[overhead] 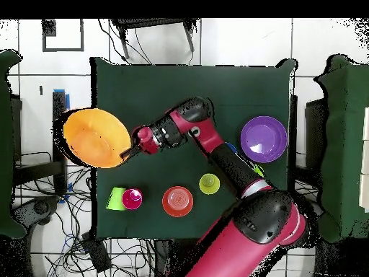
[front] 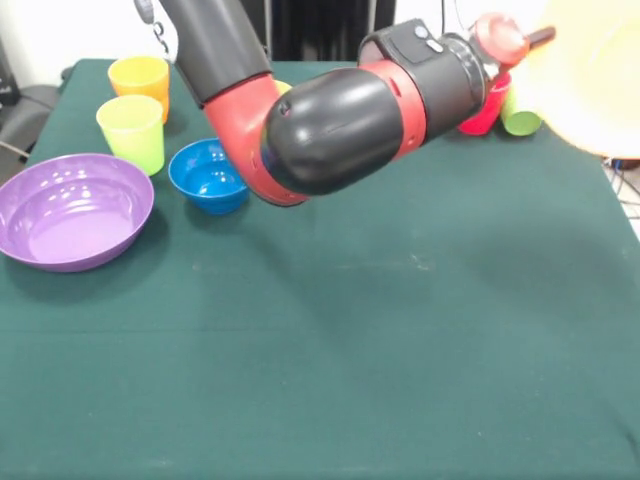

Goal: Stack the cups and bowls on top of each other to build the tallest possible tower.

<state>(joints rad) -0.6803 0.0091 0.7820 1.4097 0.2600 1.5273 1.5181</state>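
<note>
Zero stacking so far: no tower, every piece sits single on the worktop [front: 400, 330]. Gripper [overhead: 132, 151] is at the orange bowl's [overhead: 95, 137] rim, and that bowl hangs tilted past the worktop edge, so I judge the fingers are pinching the rim to lift it. The pinch itself is too small to confirm.

Relative to the fingers in the overhead view:
- just below: red cup [overhead: 132, 198] and green cup [overhead: 115, 199], touching, the green one lying on its side
- below and right: red-orange bowl [overhead: 177, 201], then yellow cup [overhead: 209, 183]
- far right, beyond the arm: purple bowl [overhead: 264, 139]

Front view also shows the blue bowl [front: 208, 176], lime cup [front: 132, 132] and orange cup [front: 140, 82] clustered beside the purple bowl.

Reasoning: widest bowl likely goes down first as the base, hence the rim grip. Rim pinch on a big glossy bowl looks slip-prone. Tipped cup needs righting later.
</note>
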